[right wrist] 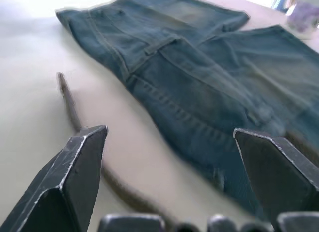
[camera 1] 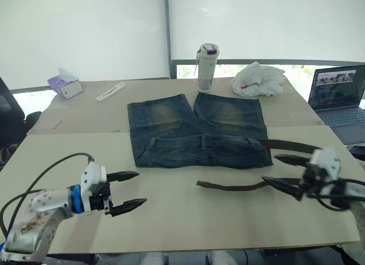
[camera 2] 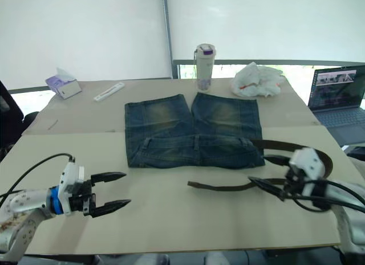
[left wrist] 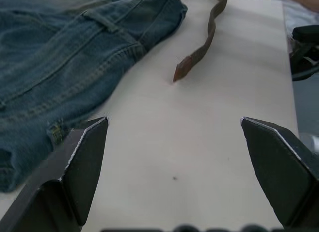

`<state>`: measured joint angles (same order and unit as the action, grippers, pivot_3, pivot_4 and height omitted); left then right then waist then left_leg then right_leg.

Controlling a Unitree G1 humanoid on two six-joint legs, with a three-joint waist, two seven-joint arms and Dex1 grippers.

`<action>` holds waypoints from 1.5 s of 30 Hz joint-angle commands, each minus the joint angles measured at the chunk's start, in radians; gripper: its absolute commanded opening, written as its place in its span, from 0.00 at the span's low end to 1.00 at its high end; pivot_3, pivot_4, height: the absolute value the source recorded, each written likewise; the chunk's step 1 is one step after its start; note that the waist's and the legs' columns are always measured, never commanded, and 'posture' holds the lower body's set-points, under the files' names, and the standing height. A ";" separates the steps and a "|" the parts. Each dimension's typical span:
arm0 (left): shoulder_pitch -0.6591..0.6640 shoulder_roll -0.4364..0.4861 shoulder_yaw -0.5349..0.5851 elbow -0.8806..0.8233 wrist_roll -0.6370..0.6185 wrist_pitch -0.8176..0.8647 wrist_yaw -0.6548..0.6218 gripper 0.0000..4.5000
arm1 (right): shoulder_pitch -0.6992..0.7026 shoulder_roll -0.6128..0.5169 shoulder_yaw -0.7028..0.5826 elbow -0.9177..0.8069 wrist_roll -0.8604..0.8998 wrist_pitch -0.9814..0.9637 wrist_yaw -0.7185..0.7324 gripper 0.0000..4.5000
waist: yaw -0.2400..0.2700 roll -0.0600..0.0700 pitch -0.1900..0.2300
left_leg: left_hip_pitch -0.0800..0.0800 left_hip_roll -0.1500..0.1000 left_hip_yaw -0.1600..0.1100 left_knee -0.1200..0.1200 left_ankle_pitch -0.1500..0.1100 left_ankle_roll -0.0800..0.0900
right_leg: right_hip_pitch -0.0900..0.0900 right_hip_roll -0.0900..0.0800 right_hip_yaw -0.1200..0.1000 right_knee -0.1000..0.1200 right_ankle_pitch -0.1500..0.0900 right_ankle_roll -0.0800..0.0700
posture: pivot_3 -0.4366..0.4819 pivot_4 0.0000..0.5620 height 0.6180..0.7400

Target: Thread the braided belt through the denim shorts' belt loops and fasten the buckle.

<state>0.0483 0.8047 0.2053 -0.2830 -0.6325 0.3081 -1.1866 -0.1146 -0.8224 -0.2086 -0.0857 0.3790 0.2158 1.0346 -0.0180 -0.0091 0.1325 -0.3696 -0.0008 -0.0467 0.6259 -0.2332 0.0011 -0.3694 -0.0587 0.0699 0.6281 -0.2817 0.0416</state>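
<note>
We see the denim shorts (camera 1: 197, 132) lying flat on the table (camera 1: 171, 213), waistband toward the robot, legs pointing away. The braided belt (camera 1: 234, 186) lies on the table just in front of the waistband, curving back at the right side of the shorts. Our left gripper (camera 1: 126, 191) hovers with fingers spread, holding nothing. Our right gripper (camera 1: 280, 172) is likewise spread, beside the belt.

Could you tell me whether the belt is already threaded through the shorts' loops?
Partly threaded. The braided belt runs from the right-side loop of the denim shorts onto the table, its free end on bare tabletop.
</note>
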 commanded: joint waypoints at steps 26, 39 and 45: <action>-0.117 0.023 0.031 0.018 -0.015 0.019 -0.007 1.00 | -0.368 -0.062 0.407 0.316 -0.383 -0.010 0.120 0.01 | 0.009 -0.004 0.002 | 0.001 -0.001 -0.002 0.000 0.000 0.000 | 0.001 -0.001 -0.002 0.001 0.002 -0.002 | 0.48 0.27 1.00; -0.128 0.022 0.004 0.055 0.010 0.005 -0.061 1.00 | -0.194 -0.177 0.253 0.133 -0.300 -0.057 0.115 0.20 | -0.002 -0.003 0.003 | 0.001 0.000 -0.002 0.000 0.000 0.000 | 0.001 -0.001 -0.002 0.000 0.002 -0.002 | 0.48 0.27 1.00; -0.135 0.031 0.011 0.073 0.009 0.001 -0.082 1.00 | -0.102 -0.229 0.111 -0.143 -0.033 0.309 0.189 0.65 | 0.003 -0.002 0.003 | 0.000 0.000 -0.004 -0.001 0.000 0.000 | 0.000 0.000 -0.002 0.001 0.002 -0.002 | 0.48 0.27 1.00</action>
<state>-0.0770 0.8207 0.1986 -0.2065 -0.6255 0.3289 -1.2568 -0.2267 -1.0360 -0.0395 -0.1313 0.2568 0.4260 1.2096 -0.0146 -0.0109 0.1360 -0.3694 -0.0007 -0.0507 0.6252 -0.2332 0.0012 -0.3687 -0.0592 0.0675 0.6288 -0.2798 0.0395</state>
